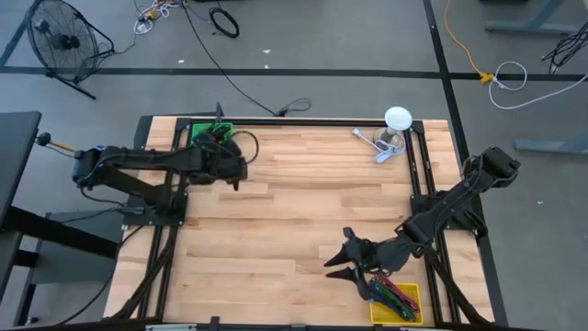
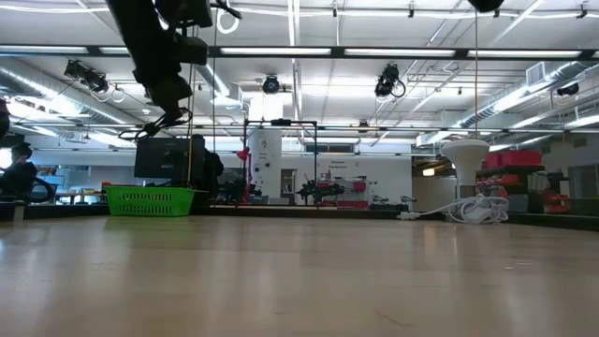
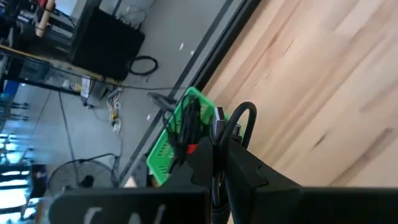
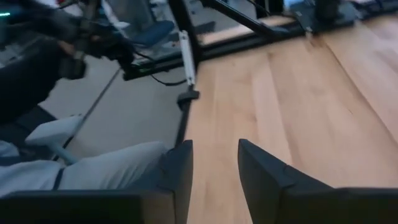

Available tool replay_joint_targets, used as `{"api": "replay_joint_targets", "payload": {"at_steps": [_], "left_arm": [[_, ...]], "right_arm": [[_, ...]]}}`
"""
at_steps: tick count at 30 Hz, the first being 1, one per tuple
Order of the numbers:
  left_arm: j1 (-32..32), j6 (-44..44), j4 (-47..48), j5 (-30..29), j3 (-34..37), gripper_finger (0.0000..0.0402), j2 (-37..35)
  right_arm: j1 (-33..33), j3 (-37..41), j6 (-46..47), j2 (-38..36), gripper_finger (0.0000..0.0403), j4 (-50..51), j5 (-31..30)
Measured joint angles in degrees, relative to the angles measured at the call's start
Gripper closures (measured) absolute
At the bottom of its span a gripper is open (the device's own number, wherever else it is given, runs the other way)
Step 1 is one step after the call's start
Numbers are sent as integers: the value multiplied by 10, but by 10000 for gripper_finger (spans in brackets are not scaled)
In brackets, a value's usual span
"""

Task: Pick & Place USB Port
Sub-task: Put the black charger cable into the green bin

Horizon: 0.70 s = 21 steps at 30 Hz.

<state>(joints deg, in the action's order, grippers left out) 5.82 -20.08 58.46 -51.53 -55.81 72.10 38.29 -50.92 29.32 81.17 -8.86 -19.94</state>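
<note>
My left gripper (image 3: 219, 163) (image 1: 237, 169) is shut on a black USB cable (image 3: 239, 121) and hangs high over the table's far left part, just near of the green basket (image 1: 212, 134) (image 3: 180, 134) (image 2: 150, 199). The basket stands at the far left corner and holds more black and red cables. The cable's silver plug (image 3: 218, 116) sticks out past the fingertips. My right gripper (image 4: 214, 167) (image 1: 340, 259) is open over the near right part of the table, next to the yellow tray (image 1: 397, 300). It touches nothing. My left gripper pinches the black USB cable between its two fingers, just behind the silver plug (image 3: 217, 127). The plug stands out beyond the fingertips, and the cable curls back in a loop (image 3: 247, 111) beside it. The cable is lifted clear of the table.
The yellow tray at the near right corner holds several coloured cables. A white lamp-like thing on a metal base (image 1: 394, 126) (image 2: 468, 150) stands at the far right. Bare wood (image 1: 303, 202) lies between the two arms. Black frame rails run along the table's edges.
</note>
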Motion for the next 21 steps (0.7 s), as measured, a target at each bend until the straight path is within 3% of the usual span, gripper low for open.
{"api": "replay_joint_targets", "payload": {"at_steps": [13,21], "left_arm": [[124,170,-37,28,0,382,7],[201,296,-124,113,0,382,7]], "right_arm": [[-18,0,-123,0,276,-52,-1],[-62,0,-167,0,276,-30,-2]]}}
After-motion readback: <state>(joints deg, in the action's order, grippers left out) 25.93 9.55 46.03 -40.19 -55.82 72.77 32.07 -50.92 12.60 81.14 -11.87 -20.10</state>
